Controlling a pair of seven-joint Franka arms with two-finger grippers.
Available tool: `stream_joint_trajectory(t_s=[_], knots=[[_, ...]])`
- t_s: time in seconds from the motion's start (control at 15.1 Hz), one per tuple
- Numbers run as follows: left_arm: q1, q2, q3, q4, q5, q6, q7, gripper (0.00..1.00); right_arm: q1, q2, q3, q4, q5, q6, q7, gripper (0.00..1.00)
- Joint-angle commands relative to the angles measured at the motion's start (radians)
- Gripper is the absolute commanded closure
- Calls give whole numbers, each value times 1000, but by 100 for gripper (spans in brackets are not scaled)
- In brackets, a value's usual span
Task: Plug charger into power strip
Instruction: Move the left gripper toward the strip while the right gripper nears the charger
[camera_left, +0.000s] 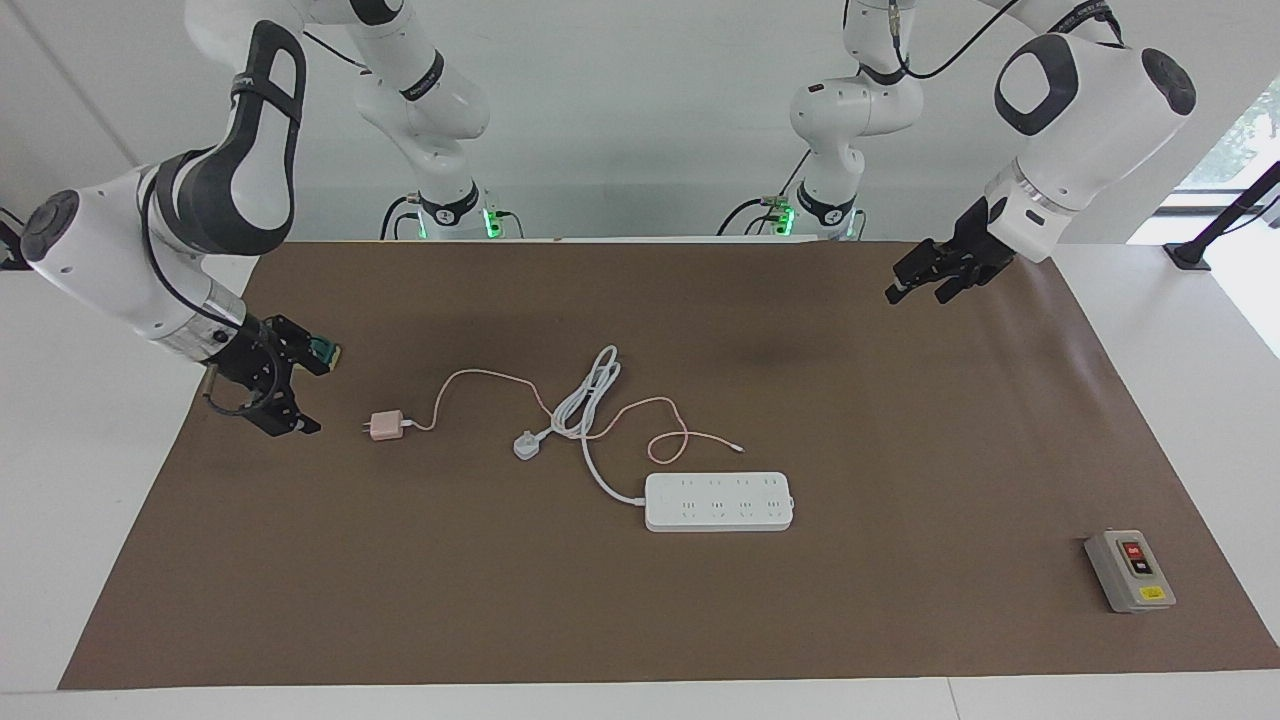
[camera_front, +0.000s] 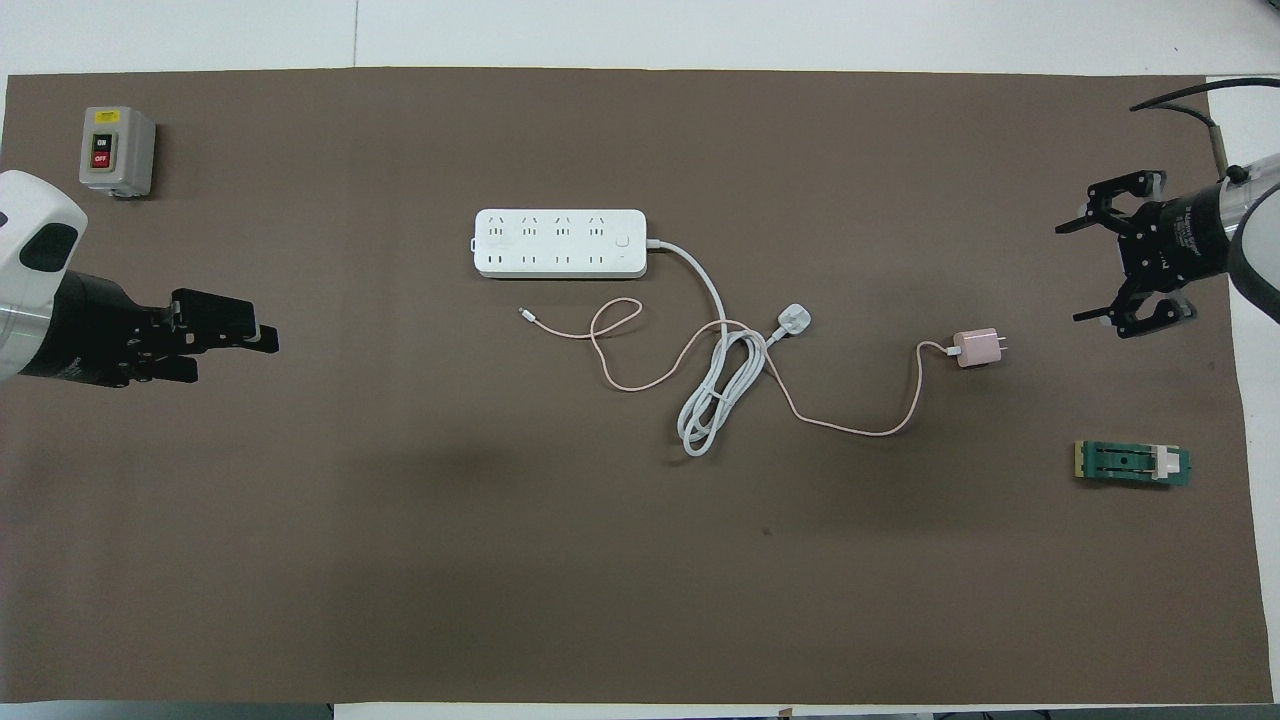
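On brown mat, switch box (camera_front: 117, 151) labelled ON/OFF, left gripper (camera_left: 912, 282) and right gripper (camera_left: 303, 393) spread wide, empty.

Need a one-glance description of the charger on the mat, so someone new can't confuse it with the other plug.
Start at the white power strip mid-mat and follow the thin pink cable toward the right arm's end of the table. It ends at the charger, a small pale pink cube with two metal prongs. The white three-pin plug beside the coiled cords is white and on a thick cord.
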Motion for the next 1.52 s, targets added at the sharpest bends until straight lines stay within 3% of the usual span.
stream_joint_trajectory(t_s=[0.0, 0.2, 0.4, 0.6, 0.86, 1.26, 1.46], knots=[[-8, -20, -14, -11, -9, 15, -20, 0, -9, 23, 11, -46, 24, 28, -100, 1], [-11, -24, -24, -6, -19, -38, -57, 0, -29, 21, 11, -104, 88, 32, -241, 1], [-50, -24, -25, -17, -45, -26, -84, 0, -2, 12, 4, -173, 87, 118, -207, 1], [-9, -17, -10, -25, -163, -41, -33, 0, -59, 29, 6, -183, 122, 108, -333, 0], [45, 24, -10, -107, -421, 60, 150, 0, -119, 64, 6, -184, 229, 63, -529, 0], [87, 84, -10, -212, -744, 74, 406, 0, -139, 116, 4, -155, 401, -12, -473, 0], [87, 144, -10, -227, -866, 77, 593, 0, -115, 120, 4, -158, 405, -9, -436, 0]])
